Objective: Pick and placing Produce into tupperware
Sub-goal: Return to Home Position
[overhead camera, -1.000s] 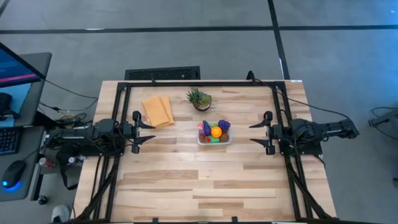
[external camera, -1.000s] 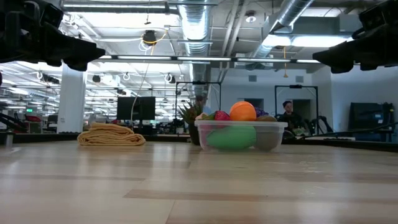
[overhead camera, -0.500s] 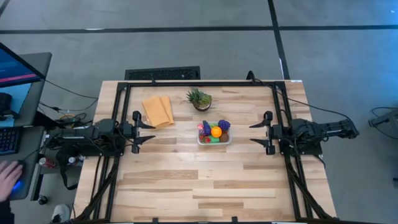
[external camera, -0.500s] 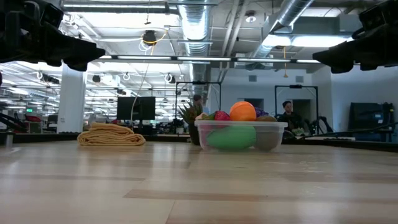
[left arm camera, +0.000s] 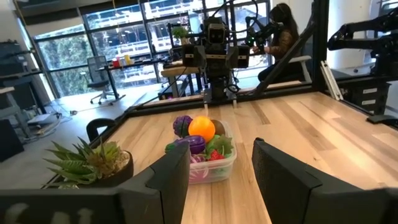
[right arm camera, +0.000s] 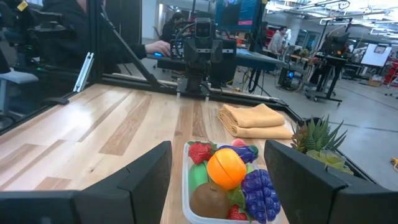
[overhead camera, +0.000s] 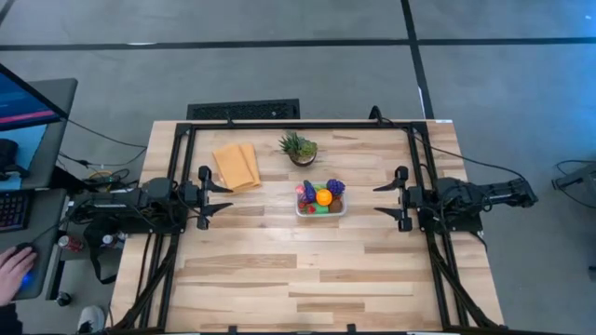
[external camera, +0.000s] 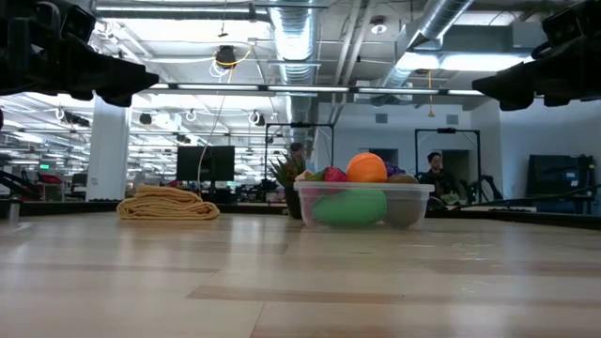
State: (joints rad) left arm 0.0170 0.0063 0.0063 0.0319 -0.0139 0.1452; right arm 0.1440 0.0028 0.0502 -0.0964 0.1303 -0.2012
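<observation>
The clear tupperware [overhead camera: 321, 211] rests on its base at the middle of the wooden table, heaped with produce [overhead camera: 322, 196]: an orange fruit [right arm camera: 226, 168], purple grapes [right arm camera: 260, 193], a brown kiwi, strawberries and green pieces. My left gripper [overhead camera: 228, 197] hovers open at the table's left edge, pointing level at the tupperware [left arm camera: 214, 171]. At the right edge my right gripper [overhead camera: 377, 199] hovers the same way, open and facing the tupperware [right arm camera: 186, 186]. Nothing is between the fingers of either one.
A spiky green plant in a brown pot [overhead camera: 299, 149] stands just beyond the tupperware. A folded yellow-orange cloth [overhead camera: 237, 166] lies at the far left. A black frame [overhead camera: 298, 124] runs around the table's edges. A person's hand [overhead camera: 11, 270] is on a desk left of the table.
Both arms have kept still. A person's hand has come onto the mouse on the desk left of the table.
</observation>
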